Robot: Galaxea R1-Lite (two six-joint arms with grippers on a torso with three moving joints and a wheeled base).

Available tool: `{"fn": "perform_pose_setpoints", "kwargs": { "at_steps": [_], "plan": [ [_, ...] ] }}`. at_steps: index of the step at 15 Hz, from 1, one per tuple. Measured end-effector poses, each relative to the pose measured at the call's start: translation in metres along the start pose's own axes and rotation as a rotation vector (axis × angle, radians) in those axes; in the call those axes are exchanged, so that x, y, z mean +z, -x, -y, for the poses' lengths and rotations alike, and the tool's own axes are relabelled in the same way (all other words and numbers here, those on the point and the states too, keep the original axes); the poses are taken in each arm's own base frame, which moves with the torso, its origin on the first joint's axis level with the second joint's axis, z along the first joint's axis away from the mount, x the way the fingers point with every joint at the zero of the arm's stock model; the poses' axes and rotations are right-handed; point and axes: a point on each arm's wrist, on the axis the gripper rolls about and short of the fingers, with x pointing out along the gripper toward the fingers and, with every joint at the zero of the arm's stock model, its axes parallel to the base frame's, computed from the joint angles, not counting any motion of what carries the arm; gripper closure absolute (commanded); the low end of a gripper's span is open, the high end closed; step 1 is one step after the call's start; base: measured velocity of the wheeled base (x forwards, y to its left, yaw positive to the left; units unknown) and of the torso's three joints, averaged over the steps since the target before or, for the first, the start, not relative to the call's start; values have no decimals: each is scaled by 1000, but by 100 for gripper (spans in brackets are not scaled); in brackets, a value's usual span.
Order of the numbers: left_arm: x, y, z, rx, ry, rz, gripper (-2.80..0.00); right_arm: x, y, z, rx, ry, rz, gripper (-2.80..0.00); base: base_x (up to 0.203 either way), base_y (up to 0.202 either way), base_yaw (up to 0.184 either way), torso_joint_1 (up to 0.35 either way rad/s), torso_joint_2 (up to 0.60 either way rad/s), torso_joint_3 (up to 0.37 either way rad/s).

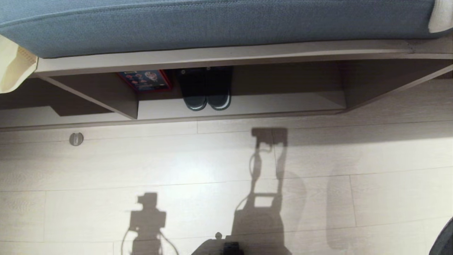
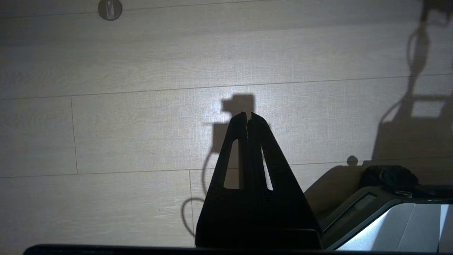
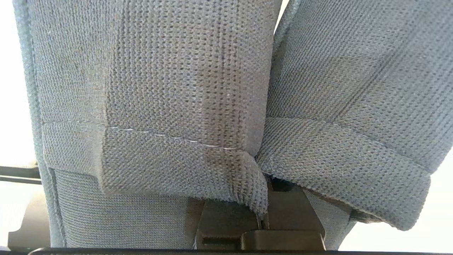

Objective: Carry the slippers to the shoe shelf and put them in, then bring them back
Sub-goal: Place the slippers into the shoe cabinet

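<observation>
The right claw [image 3: 263,216] is clamped on the slippers [image 3: 184,106], both pinched together so one arm carries the pair, while the left claw [image 2: 248,115] hangs closed and empty, and the shelf [image 1: 247,106] at upper centre awaits them beside a dark pair [image 1: 207,88].

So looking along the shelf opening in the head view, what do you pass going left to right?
Cream fabric → vertical divider → colourful red-edged box → dark slippers with pale rims → bare shoe shelf floor → right side panel.
</observation>
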Motion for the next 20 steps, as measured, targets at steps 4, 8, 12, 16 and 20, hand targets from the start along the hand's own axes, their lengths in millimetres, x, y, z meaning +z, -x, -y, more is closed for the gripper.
{"fn": "perform_pose_setpoints", "kwargs": {
  "at_steps": [4, 8, 12, 16, 20],
  "plan": [
    [0, 0, 0, 0, -1, 0, 0, 0, 0, 0, 0, 0, -1, 0, 0, 0, 0, 1, 4, -198],
    [0, 0, 0, 0, 0, 0, 0, 0, 0, 0, 0, 0, -1, 0, 0, 0, 0, 3, 2, -198],
    [0, 0, 0, 1, -1, 0, 0, 0, 0, 0, 0, 0, -1, 0, 0, 0, 0, 3, 0, -192],
    [0, 0, 0, 0, -2, 0, 0, 0, 0, 0, 0, 0, 0, 0, 0, 0, 0, 0, 4, -195],
    [0, 0, 0, 0, -2, 0, 0, 0, 0, 0, 0, 1, -1, 0, 0, 0, 0, 1, 0, -199]
  ]
}}
